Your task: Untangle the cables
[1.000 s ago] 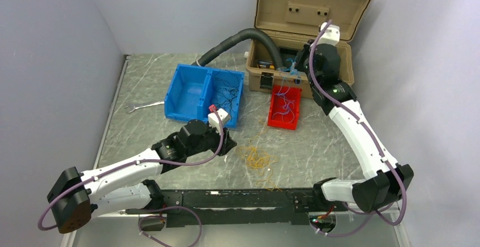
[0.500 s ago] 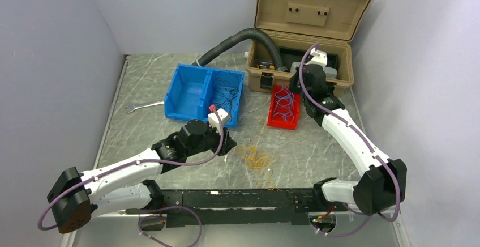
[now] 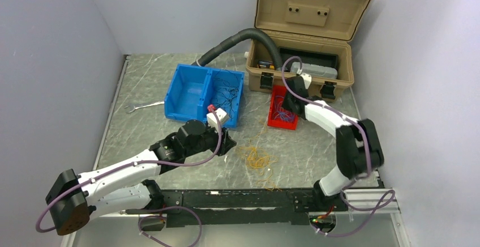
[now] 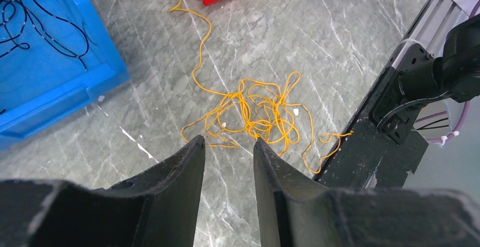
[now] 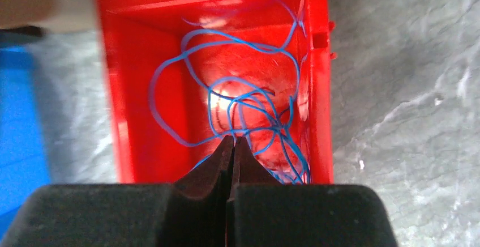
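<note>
Right arm lowered over blue cables, jaws together.

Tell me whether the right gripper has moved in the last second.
Yes. The right gripper moved down and is now over the red bin.

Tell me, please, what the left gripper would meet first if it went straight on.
Most likely the yellow-orange cable tangle lying on the table just ahead of the open left gripper; depth is unclear.
</note>
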`<state>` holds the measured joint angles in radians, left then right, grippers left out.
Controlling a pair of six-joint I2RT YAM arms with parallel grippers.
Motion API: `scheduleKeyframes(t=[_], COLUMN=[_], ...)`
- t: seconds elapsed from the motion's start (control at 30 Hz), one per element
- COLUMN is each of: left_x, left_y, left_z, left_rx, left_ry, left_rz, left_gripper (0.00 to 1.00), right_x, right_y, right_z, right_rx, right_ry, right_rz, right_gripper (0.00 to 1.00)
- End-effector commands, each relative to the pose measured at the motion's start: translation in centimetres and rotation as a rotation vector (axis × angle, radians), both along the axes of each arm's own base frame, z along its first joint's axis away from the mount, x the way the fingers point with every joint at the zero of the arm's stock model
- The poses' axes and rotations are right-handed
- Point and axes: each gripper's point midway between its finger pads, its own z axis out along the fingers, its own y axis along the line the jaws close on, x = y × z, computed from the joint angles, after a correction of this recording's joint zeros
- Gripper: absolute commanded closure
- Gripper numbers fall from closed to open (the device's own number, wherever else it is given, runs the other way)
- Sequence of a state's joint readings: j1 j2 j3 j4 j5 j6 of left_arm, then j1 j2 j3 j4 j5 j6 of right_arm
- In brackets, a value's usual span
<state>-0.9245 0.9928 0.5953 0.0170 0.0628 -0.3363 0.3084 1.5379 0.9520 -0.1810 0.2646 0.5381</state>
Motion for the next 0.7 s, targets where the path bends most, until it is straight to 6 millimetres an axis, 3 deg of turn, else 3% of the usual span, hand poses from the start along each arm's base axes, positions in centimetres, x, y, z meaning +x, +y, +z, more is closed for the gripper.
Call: scheduleKeyframes(t=[0.0, 0.07, 0.13, 0.23, 0.33, 0.4, 0.47, 0.67], left_x=[-0.1, -0.1, -0.5, -1.3, -2.0, -2.2, -2.2, -1.7], left_y=[-0.1, -0.1, -0.2, -1.1, -2.1, -2.7, -3.2, -4.9], left_z=[1.7, 1.6, 1.1, 0.4, -0.9, -1.6, -2.0, -3.0], left_rx=[-0.033, -0.029, -0.008, 0.018, 0.059, 0.079, 0.089, 0.125], left_ry=[-0.025, -0.020, 0.004, 0.046, 0.105, 0.127, 0.142, 0.183], left_rz=[-0.004, -0.007, -0.023, -0.100, -0.159, -0.185, -0.198, -0.229], left_gripper=[0.58, 0.56, 0.49, 0.26, 0.18, 0.15, 0.14, 0.14], right_x=[1.4, 1.6, 1.6, 1.3, 0.3, -0.8, -2.2, -8.8], right_y=[-0.1, 0.2, 0.4, 0.9, 1.0, 1.1, 1.3, 3.3], right_z=[-2.6, -3.3, -2.6, 1.0, 4.9, 6.5, 7.4, 7.3], right_rx=[-0.034, -0.036, -0.028, 0.009, 0.037, 0.040, 0.041, 0.128], right_ry=[0.094, 0.129, 0.130, 0.042, -0.040, -0.045, -0.029, 0.039], right_rz=[-0.033, -0.023, -0.013, 0.022, 0.059, 0.096, 0.142, 0.349], right_gripper=[1.00, 1.00, 0.99, 0.83, 0.59, 0.42, 0.34, 0.13])
